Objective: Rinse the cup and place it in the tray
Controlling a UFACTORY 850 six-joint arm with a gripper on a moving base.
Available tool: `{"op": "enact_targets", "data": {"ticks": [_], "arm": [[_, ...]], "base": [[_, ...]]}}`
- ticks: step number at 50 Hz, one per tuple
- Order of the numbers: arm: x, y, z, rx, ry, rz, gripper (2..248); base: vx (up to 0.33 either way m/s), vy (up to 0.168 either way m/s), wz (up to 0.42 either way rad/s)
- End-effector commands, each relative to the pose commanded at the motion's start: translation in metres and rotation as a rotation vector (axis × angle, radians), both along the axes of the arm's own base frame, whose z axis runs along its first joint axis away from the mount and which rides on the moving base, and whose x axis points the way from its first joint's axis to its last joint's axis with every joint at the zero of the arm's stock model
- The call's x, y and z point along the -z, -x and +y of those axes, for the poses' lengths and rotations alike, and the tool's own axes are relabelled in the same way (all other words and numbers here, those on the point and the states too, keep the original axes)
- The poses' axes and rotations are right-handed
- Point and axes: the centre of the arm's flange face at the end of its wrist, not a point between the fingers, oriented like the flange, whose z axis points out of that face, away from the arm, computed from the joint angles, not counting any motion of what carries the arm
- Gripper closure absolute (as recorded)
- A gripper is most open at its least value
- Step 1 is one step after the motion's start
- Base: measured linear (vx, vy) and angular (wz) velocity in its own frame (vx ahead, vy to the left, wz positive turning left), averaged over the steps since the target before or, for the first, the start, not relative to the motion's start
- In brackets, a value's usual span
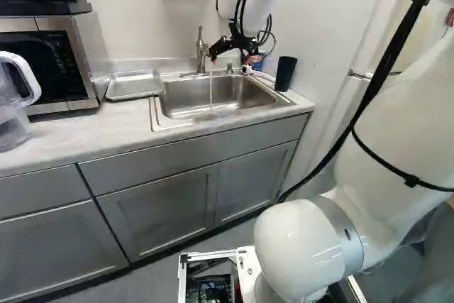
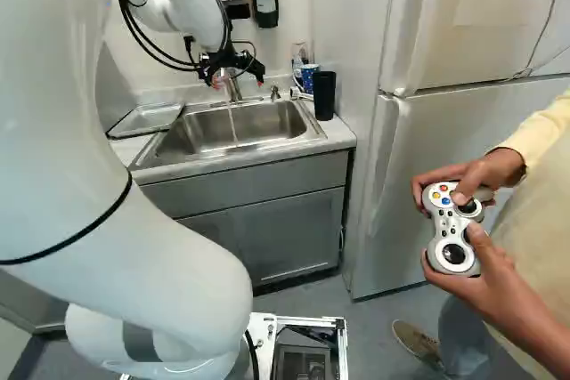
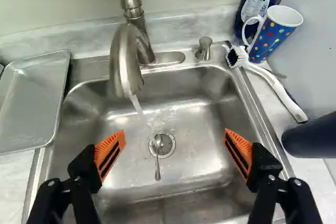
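Wrist view: dotted cup (image 3: 278, 32) upright on counter (image 3: 315, 179), beside brush (image 3: 274, 83) and bottle (image 3: 256, 1); likely parked to leave the basin free. Gripper (image 3: 175, 134) spread wide, empty, over sink (image 3: 199, 166), probably ready to straddle it. Faucet (image 3: 126, 61) running. Tight: wall side, dark tumbler (image 3: 315, 136). Room: mid-basin; tray (image 3: 34, 98) opposite, raised edges could catch.

Smooth, rounded white arm shell (image 1: 397, 125); silver-grey joint band (image 1: 340, 225) near the foot; thick black cable (image 1: 386, 63) along the shell, black tie (image 1: 411, 181) below; matt black two-fingered gripper (image 2: 239, 79); slotted orange pads (image 3: 116, 139); round silver screw heads (image 3: 297, 182).
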Motion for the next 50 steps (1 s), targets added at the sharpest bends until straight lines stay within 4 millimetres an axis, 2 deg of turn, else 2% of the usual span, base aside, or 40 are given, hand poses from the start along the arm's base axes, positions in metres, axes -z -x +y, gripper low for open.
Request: {"op": "enact_targets", "data": {"ticks": [16, 40, 50], "arm": [[0.000, 0.001, -0.012, 0.034, -0.018, 0.002, 3], [0.000, 0.011, -0.044, 0.116, -0.049, -0.001, 3], [-0.001, 0.013, -0.047, 0.127, -0.060, -0.020, 3]], "base": [[0.000, 0.000, 0.000], [0.000, 0.000, 0.000], [0.000, 0.000, 0.000]]}}
